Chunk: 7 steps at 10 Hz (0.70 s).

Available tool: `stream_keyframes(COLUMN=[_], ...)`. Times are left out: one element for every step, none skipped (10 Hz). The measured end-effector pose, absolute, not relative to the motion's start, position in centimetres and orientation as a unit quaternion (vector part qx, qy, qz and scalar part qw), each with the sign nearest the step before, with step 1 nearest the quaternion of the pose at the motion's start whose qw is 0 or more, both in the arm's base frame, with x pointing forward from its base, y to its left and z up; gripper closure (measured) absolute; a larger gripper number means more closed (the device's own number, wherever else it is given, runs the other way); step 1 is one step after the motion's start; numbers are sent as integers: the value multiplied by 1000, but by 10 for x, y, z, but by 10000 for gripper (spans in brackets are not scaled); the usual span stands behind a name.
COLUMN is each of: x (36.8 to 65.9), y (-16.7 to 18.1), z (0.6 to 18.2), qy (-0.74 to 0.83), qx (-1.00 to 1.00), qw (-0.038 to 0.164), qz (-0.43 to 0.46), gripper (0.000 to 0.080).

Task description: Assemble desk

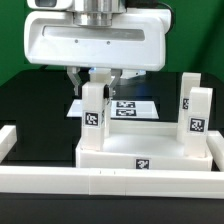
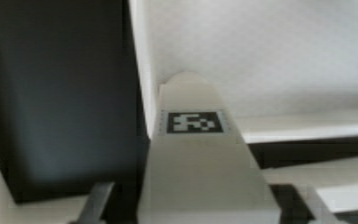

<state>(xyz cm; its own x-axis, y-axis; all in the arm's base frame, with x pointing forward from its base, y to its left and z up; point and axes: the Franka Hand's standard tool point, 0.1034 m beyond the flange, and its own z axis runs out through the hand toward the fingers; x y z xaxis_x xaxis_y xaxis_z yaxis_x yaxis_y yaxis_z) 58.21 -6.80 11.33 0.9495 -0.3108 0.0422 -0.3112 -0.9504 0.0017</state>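
The white desk tabletop (image 1: pixel 150 152) lies upside down near the front of the black table. A white square leg (image 1: pixel 93 110) with a tag stands upright at the corner of the tabletop on the exterior view's left. My gripper (image 1: pixel 95 82) comes down from above and is shut on this leg's upper end. In the wrist view the leg (image 2: pixel 197 150) fills the gap between my two fingers (image 2: pixel 105 200), and the tabletop (image 2: pixel 265 50) lies beyond it. Two more legs (image 1: pixel 199 115) stand upright at the tabletop's corners on the exterior view's right.
The marker board (image 1: pixel 128 108) lies flat on the table behind the tabletop. A long white border rail (image 1: pixel 100 186) runs along the front, and another rail (image 1: pixel 8 142) runs along the exterior view's left side.
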Motion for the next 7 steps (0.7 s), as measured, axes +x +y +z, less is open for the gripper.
stream_keyframes(x=[579,578,578,578,578,578,578], y=[-68,-70,-71,-71,-71,-71,-72], z=[112,111,111,111,111,111,111], qy=[-228,-273,-323,-357,-411,-450,-480], qx=[974,962,946,934,911,893,877], qw=[-3,-7,-14,-16,-18,-20,-21], qz=[15,11,9,9,8,8,7], gripper=[511,509,509,509,509,509,509])
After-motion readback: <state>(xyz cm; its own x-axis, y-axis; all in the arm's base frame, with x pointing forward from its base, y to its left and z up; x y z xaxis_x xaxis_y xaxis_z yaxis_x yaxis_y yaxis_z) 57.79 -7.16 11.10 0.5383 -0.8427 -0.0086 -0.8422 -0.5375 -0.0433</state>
